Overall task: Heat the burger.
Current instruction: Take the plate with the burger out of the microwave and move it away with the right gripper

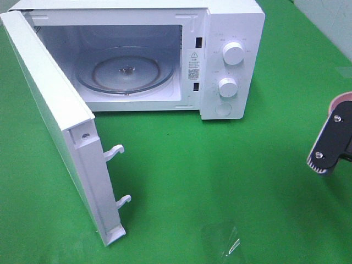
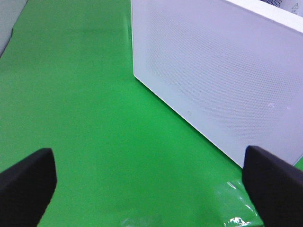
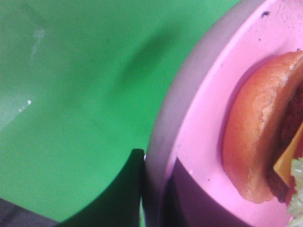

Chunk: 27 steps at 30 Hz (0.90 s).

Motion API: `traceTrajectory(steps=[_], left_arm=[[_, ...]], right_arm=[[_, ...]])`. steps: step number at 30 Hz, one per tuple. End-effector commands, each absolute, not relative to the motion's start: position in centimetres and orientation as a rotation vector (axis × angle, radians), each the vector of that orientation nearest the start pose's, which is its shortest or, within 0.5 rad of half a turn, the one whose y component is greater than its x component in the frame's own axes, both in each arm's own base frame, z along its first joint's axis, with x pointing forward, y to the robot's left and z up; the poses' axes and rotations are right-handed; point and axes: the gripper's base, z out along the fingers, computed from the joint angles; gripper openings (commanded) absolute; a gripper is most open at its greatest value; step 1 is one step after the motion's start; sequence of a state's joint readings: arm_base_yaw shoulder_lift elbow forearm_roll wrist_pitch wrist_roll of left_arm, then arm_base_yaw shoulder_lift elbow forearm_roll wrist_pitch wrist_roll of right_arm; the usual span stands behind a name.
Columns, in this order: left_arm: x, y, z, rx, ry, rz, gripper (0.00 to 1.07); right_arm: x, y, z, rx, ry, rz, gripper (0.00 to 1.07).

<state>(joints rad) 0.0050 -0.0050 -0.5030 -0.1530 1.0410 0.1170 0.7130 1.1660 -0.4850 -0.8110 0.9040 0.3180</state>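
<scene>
On the green table (image 1: 220,165), near its front edge, a small patch of clear shiny film (image 1: 228,245) lies flat. The left gripper (image 2: 151,187) hovers above the cloth with its two black fingers (image 2: 26,182) spread wide and nothing between them; it faces the white outer face of the microwave door (image 2: 222,80).

At the right edge of the table, the right gripper (image 1: 330,146) shows as a black body with a metal end. Its jaws are pressed onto the rim of the pink plate (image 3: 199,132), one finger (image 3: 120,189) under the rim and the other on top of it. The burger (image 3: 265,137) lies on that plate, tipped on its side, with the brown bun, a corner of yellow cheese and a bit of green lettuce showing.

Farther back, along the rear edge, the white microwave (image 1: 231,60) stands with its door swung fully open to the left. Inside, the glass turntable (image 1: 125,70) sits bare. Two white knobs (image 1: 233,54) are stacked on the panel at its right.
</scene>
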Motion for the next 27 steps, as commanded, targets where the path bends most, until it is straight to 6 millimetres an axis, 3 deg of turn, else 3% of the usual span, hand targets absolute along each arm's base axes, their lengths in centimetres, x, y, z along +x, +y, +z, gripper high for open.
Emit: traceTrajectory(steps=[1,10,13,27], left_arm=[[-0.8,-1.2,28.1,0.115,1.982,-0.107,1.00],[-0.8,-1.2,28.1,0.115,1.982,-0.107,1.00],[-0.8,-1.2,28.1,0.115,1.982,-0.107,1.00],[-0.8,-1.2,28.1,0.115,1.982,-0.107,1.00]], right_arm=[[16.7,6.6,19.6,-1.040,2.455,-0.880,0.00],[17.8,7.1,17.4,-0.677,2.545,-0.887,0.00],[18.6,6.3,16.5,-0.495,2.592,-0.875,0.00],[20.7,4.1,13.4,-0.353,2.701,-0.835,0.01]])
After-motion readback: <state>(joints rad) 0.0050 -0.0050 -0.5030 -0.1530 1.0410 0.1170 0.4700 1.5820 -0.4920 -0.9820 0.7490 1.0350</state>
